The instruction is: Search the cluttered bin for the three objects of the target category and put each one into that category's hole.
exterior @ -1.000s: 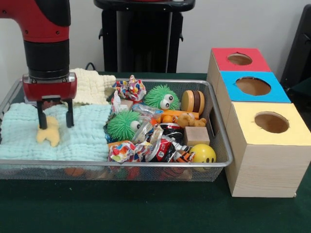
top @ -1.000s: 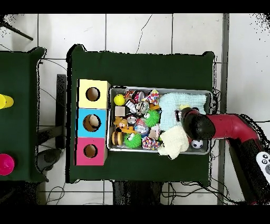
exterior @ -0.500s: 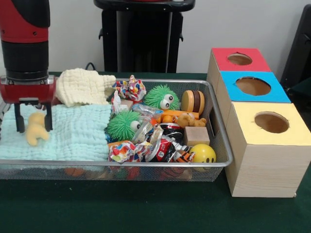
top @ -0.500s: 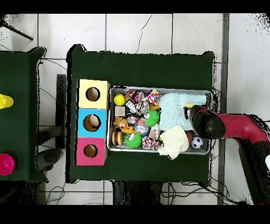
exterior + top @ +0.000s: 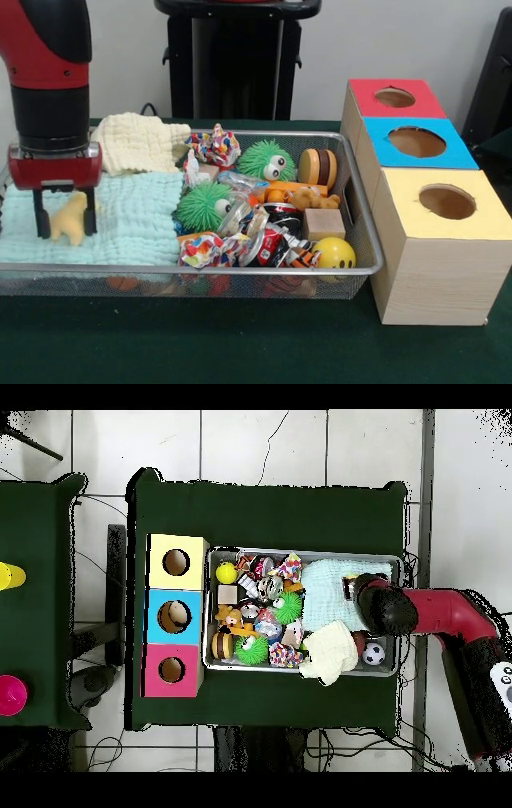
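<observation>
Yellow animal toy (image 5: 69, 218) partly hidden between gripper (image 5: 66, 224).

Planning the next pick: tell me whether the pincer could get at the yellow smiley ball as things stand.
Probably not yet: the pincer is open around the yellow toy animal. Otherwise the yellow smiley ball lies uncovered on top, in the bin's corner.

You get even, soft indoor light; only faint shadows under the wire bin (image 5: 364, 240), no glare, mild softness.
</observation>
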